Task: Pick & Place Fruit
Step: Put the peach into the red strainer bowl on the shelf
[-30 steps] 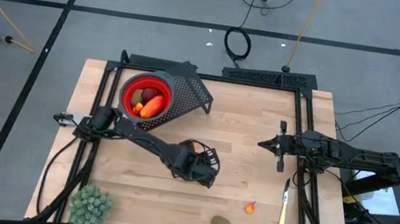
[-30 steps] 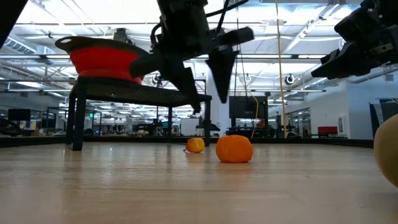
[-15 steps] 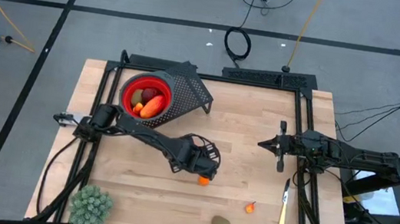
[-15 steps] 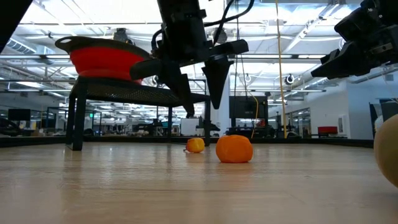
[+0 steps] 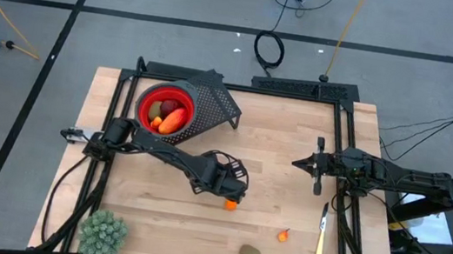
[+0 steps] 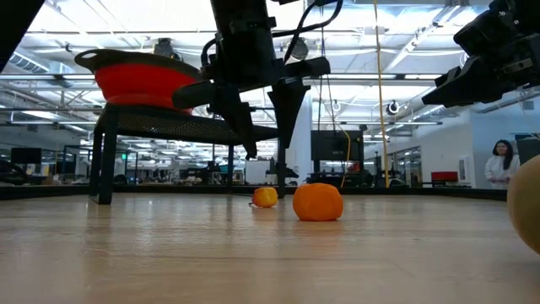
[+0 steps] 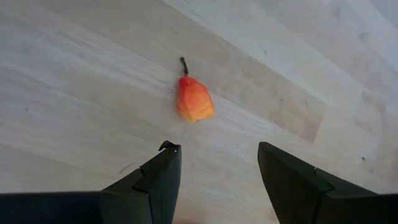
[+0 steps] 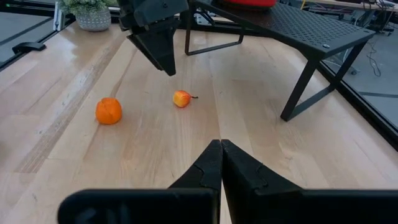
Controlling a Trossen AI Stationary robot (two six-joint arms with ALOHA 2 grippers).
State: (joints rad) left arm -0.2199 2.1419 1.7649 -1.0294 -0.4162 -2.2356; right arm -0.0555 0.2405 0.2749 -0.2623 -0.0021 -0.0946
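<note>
On the table [image 5: 287, 196], left pincer [image 5: 235, 183] has slid back, uncovering the orange fruit [image 5: 231, 204]

The left gripper [image 5: 231, 178] now sits a little farther back on the table than one second ago, when it covered the small round orange fruit [image 5: 231, 204]. This fruit is now uncovered on the wood, just in front of the gripper. In the low view the open fingers [image 6: 285, 105] hang about as high above the table as before. A person [image 6: 501, 161] now stands far in the room at the right.
</note>
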